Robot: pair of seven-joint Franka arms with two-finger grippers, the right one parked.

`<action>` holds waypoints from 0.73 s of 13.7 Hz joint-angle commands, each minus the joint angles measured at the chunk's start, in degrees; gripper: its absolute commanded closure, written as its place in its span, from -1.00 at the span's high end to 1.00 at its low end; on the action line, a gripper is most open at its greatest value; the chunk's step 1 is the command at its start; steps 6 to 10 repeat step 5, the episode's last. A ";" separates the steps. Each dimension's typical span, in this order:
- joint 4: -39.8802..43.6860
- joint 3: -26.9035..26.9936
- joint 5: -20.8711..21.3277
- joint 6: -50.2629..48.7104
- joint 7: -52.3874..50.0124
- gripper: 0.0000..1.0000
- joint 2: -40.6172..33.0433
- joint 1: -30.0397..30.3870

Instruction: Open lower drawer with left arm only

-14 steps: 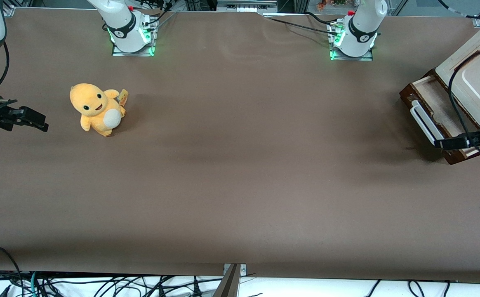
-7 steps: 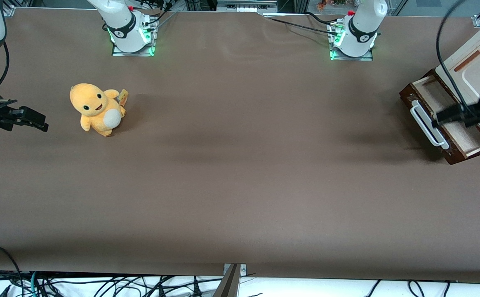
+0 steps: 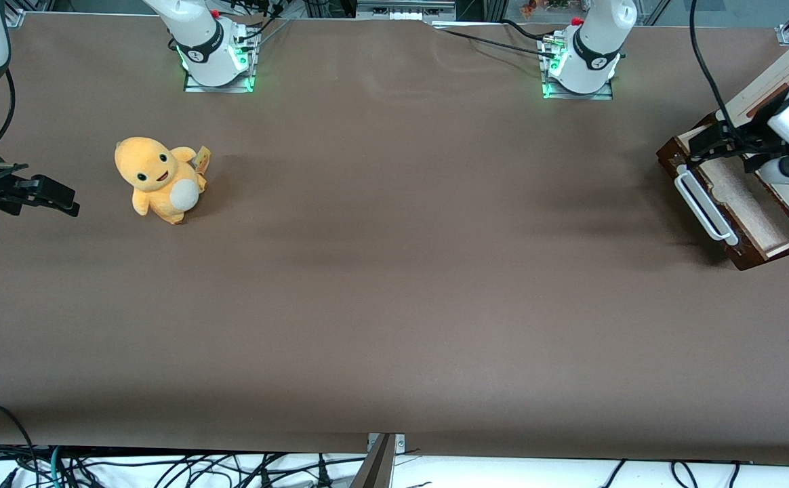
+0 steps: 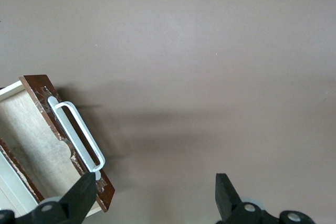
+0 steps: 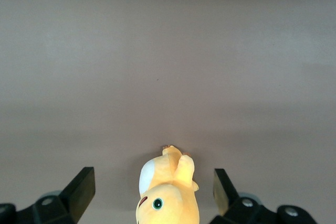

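Dark brown glossy wooden lower drawer [image 3: 733,196] stands pulled out, its pale beige inside showing, at the working arm's end of the table.

The glossy white left arm's black two-finger gripper [image 4: 155,195] hangs above the drawer's farther corner, fingers spread wide and holding nothing, clear of the white bar handle [image 4: 79,136]. Bare brown tabletop [image 3: 394,285] lies open in front of the drawer's edge.

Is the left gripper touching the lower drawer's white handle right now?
Apart. The left wrist view shows the gripper open, bare table between its fingers, the handle of the lower drawer untouched.
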 commanded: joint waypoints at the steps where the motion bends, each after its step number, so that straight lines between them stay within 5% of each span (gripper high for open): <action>1: -1.03 0.23 0.84 0.00 0.93 1.00 -1.07 0.62; 10: -0.76 0.40 0.22 0.09 1.28 1.00 -0.28 0.98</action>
